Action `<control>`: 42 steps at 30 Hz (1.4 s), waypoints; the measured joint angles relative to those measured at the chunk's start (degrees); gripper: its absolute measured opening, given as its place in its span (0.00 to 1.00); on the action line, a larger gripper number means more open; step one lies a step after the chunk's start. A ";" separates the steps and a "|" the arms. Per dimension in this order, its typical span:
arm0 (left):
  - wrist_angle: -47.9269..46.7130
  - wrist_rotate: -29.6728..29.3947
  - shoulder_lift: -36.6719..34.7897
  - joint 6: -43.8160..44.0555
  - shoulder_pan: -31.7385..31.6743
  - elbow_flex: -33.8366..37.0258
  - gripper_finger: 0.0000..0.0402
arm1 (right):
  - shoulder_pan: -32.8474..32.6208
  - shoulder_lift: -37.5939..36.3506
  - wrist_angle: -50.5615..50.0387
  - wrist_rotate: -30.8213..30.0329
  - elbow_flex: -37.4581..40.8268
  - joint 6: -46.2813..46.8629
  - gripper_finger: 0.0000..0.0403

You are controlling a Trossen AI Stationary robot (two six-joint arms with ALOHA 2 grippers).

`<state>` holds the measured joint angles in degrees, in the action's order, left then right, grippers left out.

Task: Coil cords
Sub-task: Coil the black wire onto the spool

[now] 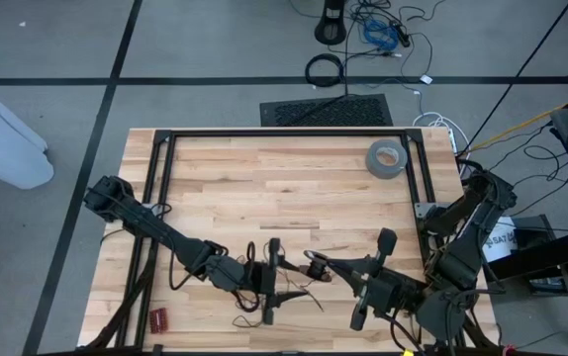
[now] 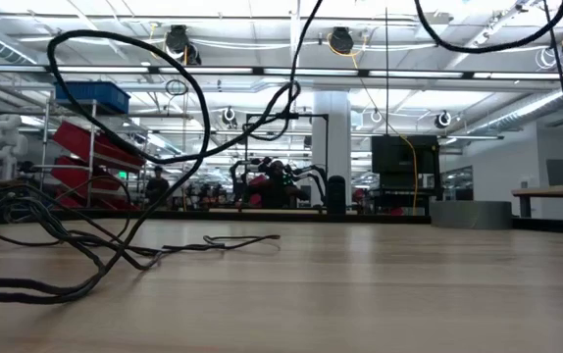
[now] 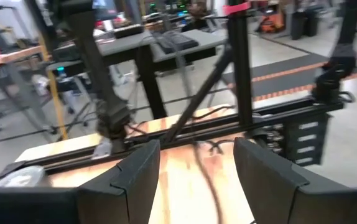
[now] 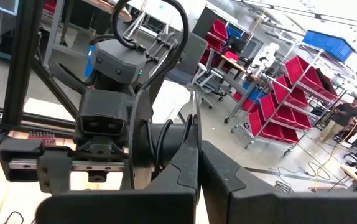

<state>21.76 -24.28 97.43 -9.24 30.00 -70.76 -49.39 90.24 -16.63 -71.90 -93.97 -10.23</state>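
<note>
The thin black cord [image 1: 286,293] sprawls loose at the near edge of the wooden table [image 1: 284,188], part of it lifted in loops between the two arms. The right gripper [image 1: 316,263] has its jaws pinched together with the cord running up by them. The left gripper [image 1: 270,281] faces it, just beside, jaws half open. A grey tape roll [image 1: 386,158] lies far off.
</note>
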 joint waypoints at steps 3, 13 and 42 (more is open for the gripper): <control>0.04 0.91 0.00 0.01 0.02 0.00 0.53 | 0.00 0.00 0.01 0.00 0.00 0.11 0.00; 0.32 2.02 0.00 1.47 -0.24 0.00 0.53 | 0.00 0.00 0.01 0.00 0.00 0.12 0.00; 1.38 3.14 2.69 -0.25 -1.11 -1.27 0.50 | -0.57 0.00 -0.03 0.20 0.00 0.10 0.00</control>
<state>23.14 -21.14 100.12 -9.50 28.88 -72.03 -49.95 90.24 -16.67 -71.70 -93.97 -10.13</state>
